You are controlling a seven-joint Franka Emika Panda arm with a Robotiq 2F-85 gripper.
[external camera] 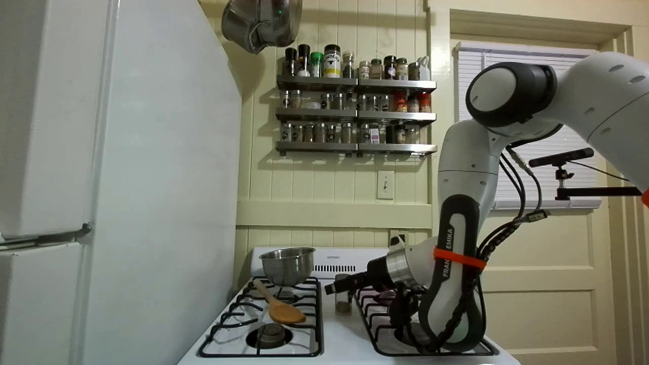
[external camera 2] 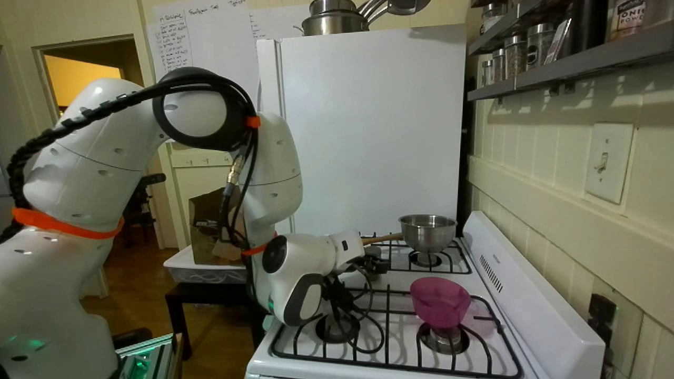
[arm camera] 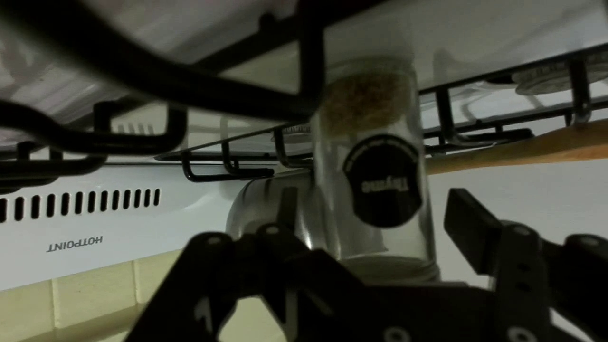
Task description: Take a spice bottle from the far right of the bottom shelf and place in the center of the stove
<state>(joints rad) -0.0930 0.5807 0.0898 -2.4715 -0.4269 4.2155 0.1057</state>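
Behind the white Hotpoint stove rises a cream panelled wall. On the stove's centre strip stands the thyme jar, upright, showing between the parted black fingers of the gripper

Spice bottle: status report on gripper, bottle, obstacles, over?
Gripper open, fingers either side of spice bottle. Bottle upright on stove, between burner grates. Grates close by, might snag fingers on withdrawal.

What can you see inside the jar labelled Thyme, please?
In the wrist view, brown contents lie at the bottom of the jar, with mostly clear space above. Its black label hides part of the inside.
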